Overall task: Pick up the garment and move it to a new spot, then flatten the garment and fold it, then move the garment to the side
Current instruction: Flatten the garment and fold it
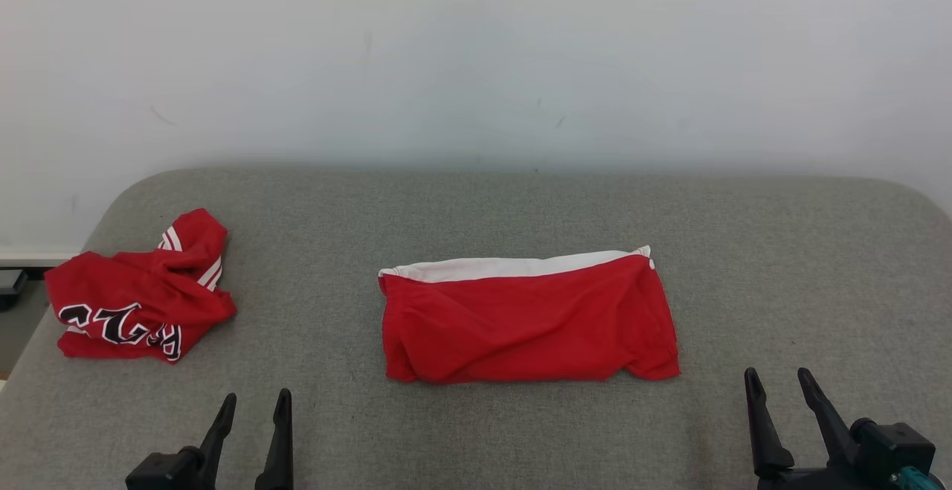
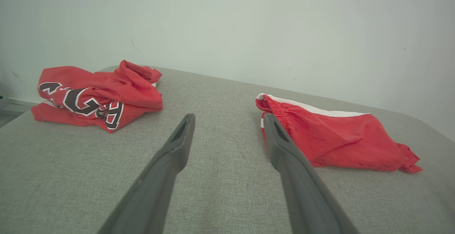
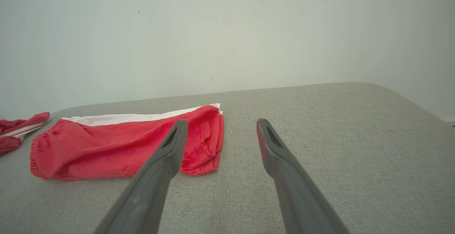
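A folded red garment (image 1: pixel 524 319) with a white band along its far edge lies flat at the middle of the grey padded surface (image 1: pixel 520 207); it is also in the left wrist view (image 2: pixel 334 138) and the right wrist view (image 3: pixel 121 145). My left gripper (image 1: pixel 256 401) stands open near the front edge, left of the garment and apart from it (image 2: pixel 229 118). My right gripper (image 1: pixel 777 378) stands open at the front right, just off the garment's right end (image 3: pixel 220 124). Nothing is between either pair of fingers.
A second red garment (image 1: pixel 141 297) with black-and-white lettering lies crumpled at the far left edge of the surface (image 2: pixel 96 93). A white wall (image 1: pixel 476 51) rises directly behind the surface. The surface's back corners are rounded.
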{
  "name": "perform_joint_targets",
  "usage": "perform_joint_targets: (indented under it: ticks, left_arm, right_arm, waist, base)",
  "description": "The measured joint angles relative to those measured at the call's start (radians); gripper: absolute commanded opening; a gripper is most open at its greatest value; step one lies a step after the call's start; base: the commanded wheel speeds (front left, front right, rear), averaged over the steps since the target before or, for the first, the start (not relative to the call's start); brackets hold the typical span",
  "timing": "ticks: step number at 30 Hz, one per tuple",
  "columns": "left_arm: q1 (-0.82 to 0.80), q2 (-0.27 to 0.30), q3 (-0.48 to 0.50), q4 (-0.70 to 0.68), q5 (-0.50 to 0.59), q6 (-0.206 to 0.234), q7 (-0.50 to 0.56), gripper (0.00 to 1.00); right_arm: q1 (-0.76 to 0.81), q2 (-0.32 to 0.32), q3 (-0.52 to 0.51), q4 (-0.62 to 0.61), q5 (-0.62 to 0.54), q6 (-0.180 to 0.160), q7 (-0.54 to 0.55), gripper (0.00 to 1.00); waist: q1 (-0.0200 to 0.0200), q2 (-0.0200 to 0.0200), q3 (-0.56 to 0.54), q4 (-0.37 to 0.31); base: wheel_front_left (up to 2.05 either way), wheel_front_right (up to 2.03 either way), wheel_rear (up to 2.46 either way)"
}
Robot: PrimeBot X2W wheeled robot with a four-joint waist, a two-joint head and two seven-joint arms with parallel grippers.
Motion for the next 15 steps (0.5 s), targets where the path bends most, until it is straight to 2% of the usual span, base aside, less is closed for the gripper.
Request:
perform_joint_targets:
  ticks: [15]
  left_arm:
    - [-0.006, 0.009, -0.014, 0.001, -0.006, 0.000, -0.004, 1.00]
  right_arm:
    - [-0.016, 0.000, -0.008, 0.008, -0.001, 0.000, 0.012, 1.00]
  waist:
    - [0.0001, 0.0000, 0.009, 0.002]
  base:
    - [0.00, 0.00, 0.00]
